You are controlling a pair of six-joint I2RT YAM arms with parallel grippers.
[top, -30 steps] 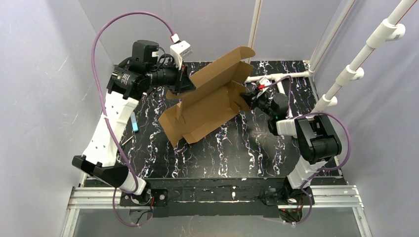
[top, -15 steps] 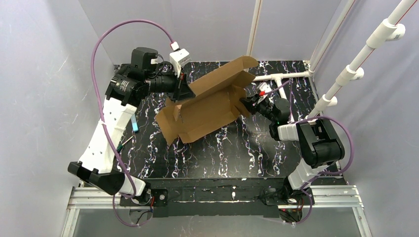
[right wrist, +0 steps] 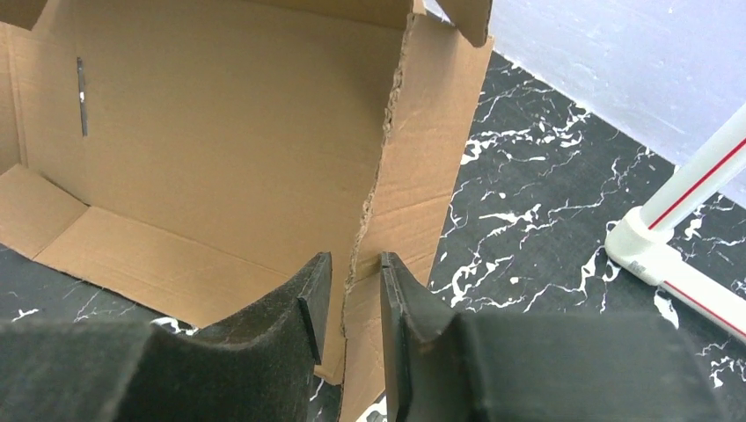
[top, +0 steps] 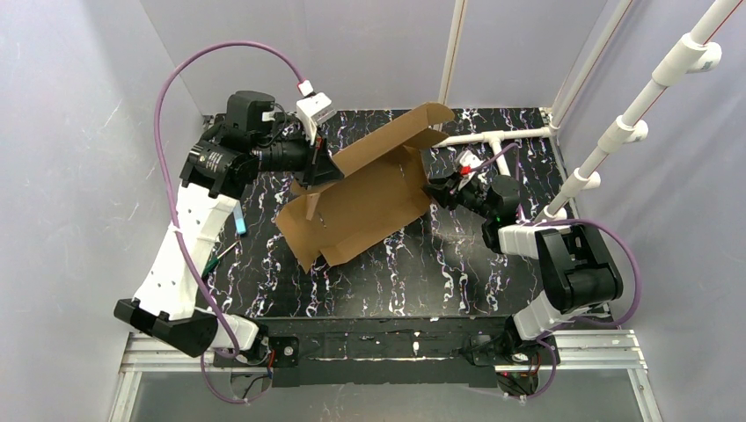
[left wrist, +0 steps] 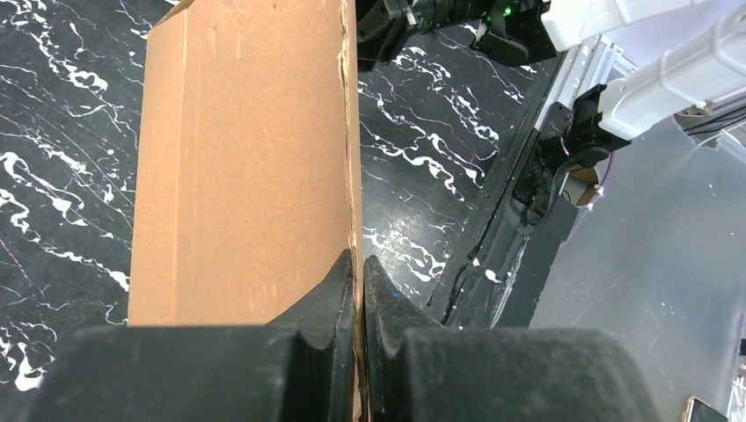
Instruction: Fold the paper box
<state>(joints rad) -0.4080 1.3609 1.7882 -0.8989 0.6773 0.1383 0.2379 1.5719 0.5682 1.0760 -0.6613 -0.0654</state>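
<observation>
Our left claw (left wrist: 358,264) is clamped tight on a wall edge of the paper box (top: 369,198). The box stretches away ahead of that claw, tilted, with its low end resting on the counter (top: 440,264). Our right claw (right wrist: 354,264) stands partly open. A ragged flap edge sits in the gap between its fingers, and neither pad visibly presses it. So we judge the box hangs from one pinch. If the left claw twists or lifts, the sheet could pivot about that grip, sag, and undo the raised walls. If the right claw draws back off-line, a finger may snag the ragged edge, tearing it or dragging the box askew.
</observation>
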